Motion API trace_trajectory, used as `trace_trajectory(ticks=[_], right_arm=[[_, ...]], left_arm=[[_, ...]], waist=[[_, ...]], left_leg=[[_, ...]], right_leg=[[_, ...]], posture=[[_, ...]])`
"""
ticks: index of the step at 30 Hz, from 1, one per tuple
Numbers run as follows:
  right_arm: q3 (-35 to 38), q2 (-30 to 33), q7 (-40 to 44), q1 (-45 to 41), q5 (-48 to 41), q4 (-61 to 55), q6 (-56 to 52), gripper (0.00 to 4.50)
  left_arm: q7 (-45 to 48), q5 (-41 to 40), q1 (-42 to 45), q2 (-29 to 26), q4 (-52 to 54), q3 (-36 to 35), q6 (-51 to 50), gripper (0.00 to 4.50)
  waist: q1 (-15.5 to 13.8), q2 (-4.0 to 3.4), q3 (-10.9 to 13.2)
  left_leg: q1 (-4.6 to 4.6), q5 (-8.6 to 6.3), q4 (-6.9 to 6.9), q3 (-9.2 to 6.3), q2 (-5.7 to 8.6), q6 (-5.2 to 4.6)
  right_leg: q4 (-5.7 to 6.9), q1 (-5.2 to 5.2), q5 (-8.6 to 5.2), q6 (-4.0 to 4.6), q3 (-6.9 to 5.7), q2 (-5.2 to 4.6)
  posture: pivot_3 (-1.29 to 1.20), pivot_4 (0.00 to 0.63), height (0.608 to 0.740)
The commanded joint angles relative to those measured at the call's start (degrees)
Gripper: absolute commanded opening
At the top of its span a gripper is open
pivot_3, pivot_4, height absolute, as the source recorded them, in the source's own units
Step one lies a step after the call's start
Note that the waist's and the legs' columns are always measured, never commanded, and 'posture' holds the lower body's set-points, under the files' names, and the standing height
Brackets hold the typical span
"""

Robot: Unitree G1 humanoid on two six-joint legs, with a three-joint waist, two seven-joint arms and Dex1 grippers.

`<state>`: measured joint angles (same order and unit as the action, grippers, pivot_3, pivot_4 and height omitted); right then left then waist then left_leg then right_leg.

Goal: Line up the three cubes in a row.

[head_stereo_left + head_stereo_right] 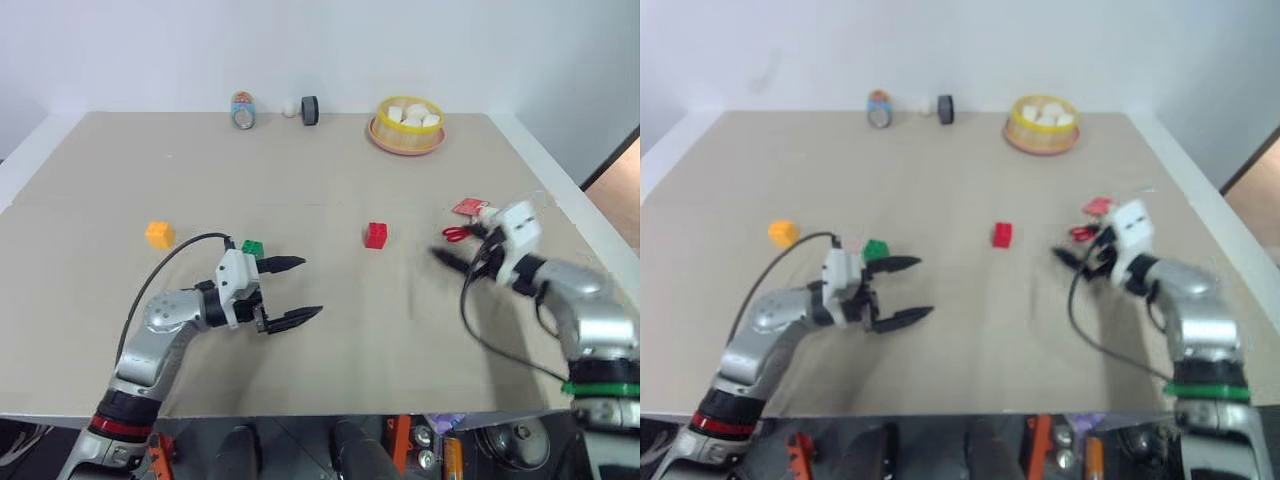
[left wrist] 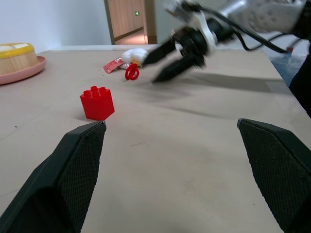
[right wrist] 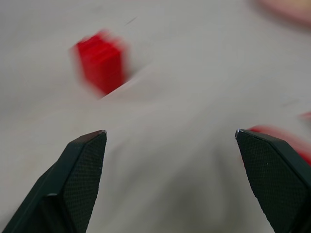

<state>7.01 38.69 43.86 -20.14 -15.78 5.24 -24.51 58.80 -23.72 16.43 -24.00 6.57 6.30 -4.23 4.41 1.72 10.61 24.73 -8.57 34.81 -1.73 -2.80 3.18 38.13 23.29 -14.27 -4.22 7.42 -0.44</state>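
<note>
On the tan table we see the red cube mid-table, the green cube beside our left gripper, and the orange-yellow cube farther left. Both the left gripper and the right gripper stand spread wide, empty. We judge the cubes light, rigid and slick; pinch the flat sides below the studs. Our left wrist view shows those studs; the head views show the spacing.

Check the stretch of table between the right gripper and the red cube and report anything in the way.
Nothing visible blocks it. The right gripper, open, faces the red cube across bare table. The red scissors and red packet lie beside the gripper, off that line.
</note>
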Motion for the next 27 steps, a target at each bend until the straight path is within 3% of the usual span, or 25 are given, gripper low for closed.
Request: trace_trajectory(ticks=[1,10,16,27], right_arm=[[-0.05,-1.55,-3.56,0.62,0.02,-6.21,-2.49,4.38],[-5.60,-11.14,-11.84,-1.40,3.28,-6.93,-5.00,4.38],[-6.85,-15.18,-17.08,-3.73,5.91,-3.61,-4.71,4.38],[-8.53,-19.69,-19.52,-6.69,8.24,1.52,-2.97,4.38]], left_arm=[[-0.64,-0.96,-0.26,-0.24,3.08,-0.98,-0.09,4.50],[-1.97,-0.99,-1.19,0.16,4.39,-0.79,-0.66,4.50],[-2.96,-0.60,-1.94,0.41,5.09,-0.53,-0.67,4.50],[-3.46,0.02,-2.34,0.78,5.53,0.55,-0.34,4.50]], waist=[[0.05,0.00,0.00],[0.18,0.02,-0.01],[0.22,0.03,-0.01],[0.78,0.10,-0.05]], left_leg=[[0.01,0.00,0.06,0.02,0.00,0.00],[-0.03,0.07,0.16,0.01,-0.03,-0.10],[-0.02,0.07,0.10,-0.01,-0.05,-0.09],[-0.10,0.07,0.10,0.03,-0.07,-0.10]], right_leg=[[0.00,0.00,0.01,0.00,0.01,0.00],[0.00,0.03,0.25,0.11,0.02,0.05],[0.00,0.04,0.21,0.12,0.01,0.07],[-0.01,0.04,0.30,0.17,0.03,0.09]], posture=[[0.00,0.150,0.740],[0.00,0.150,0.740],[0.00,0.150,0.740],[0.00,0.150,0.740]])
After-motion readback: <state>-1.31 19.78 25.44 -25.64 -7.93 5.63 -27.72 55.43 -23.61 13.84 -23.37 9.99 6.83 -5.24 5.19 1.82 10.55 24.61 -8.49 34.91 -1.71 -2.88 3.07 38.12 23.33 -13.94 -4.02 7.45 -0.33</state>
